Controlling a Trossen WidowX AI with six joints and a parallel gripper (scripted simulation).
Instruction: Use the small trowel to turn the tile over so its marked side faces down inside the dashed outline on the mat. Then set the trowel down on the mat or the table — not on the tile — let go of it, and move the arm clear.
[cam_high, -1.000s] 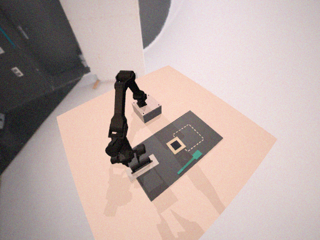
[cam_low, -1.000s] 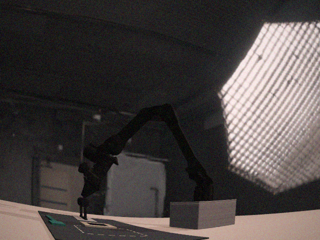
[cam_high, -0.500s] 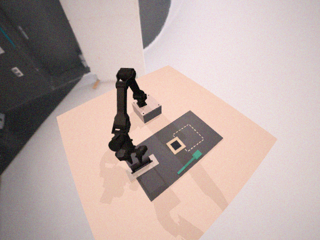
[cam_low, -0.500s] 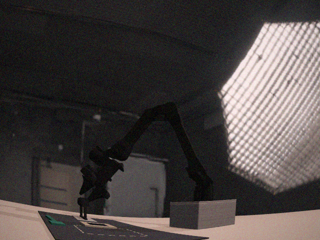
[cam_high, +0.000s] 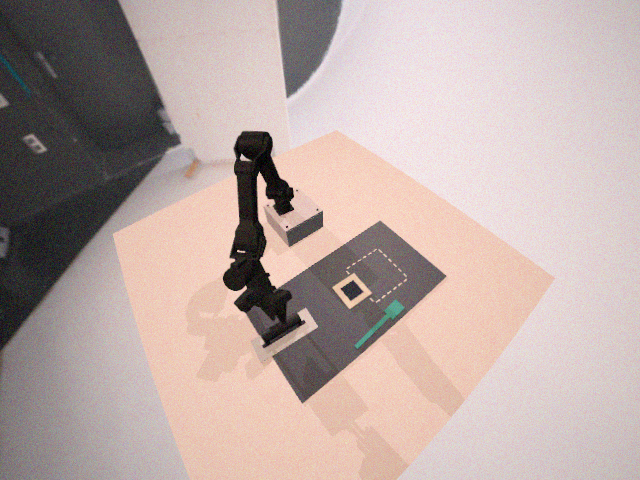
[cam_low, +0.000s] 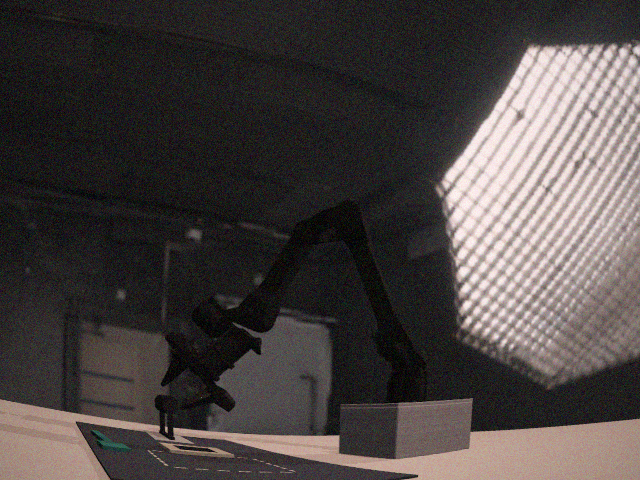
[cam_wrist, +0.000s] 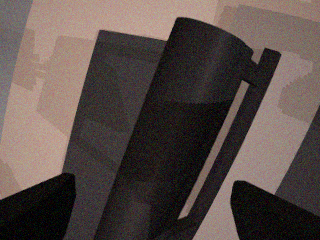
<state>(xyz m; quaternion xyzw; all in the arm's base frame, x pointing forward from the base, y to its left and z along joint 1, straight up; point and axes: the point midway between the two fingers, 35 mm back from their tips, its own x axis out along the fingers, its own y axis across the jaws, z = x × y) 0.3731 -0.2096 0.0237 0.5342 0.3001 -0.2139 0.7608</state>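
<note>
The trowel looks like a pale flat plate (cam_high: 310, 319) (cam_low: 181, 440) with a raised black bar handle (cam_high: 281, 331) (cam_low: 165, 401) (cam_wrist: 175, 100). It rests at the left end of the dark mat (cam_high: 421, 271) (cam_wrist: 112, 65), partly over the mat's edge. My gripper (cam_high: 266, 312) (cam_low: 172, 396) (cam_wrist: 154, 190) is open and tilted, its fingertips close to the handle. In the wrist view the handle passes slantwise between them; whether they touch it I cannot tell. The tile (cam_high: 352, 290) (cam_low: 199, 450), cream with a dark square on top, lies flat at the edge of the dashed outline (cam_high: 392, 264).
A teal flat-headed tool (cam_high: 394, 308) (cam_low: 113, 445) lies on the mat near its edge, beside the tile and outline. The grey base box (cam_high: 305, 227) (cam_low: 405, 428) of the arm stands on the table (cam_high: 465, 320) behind the mat.
</note>
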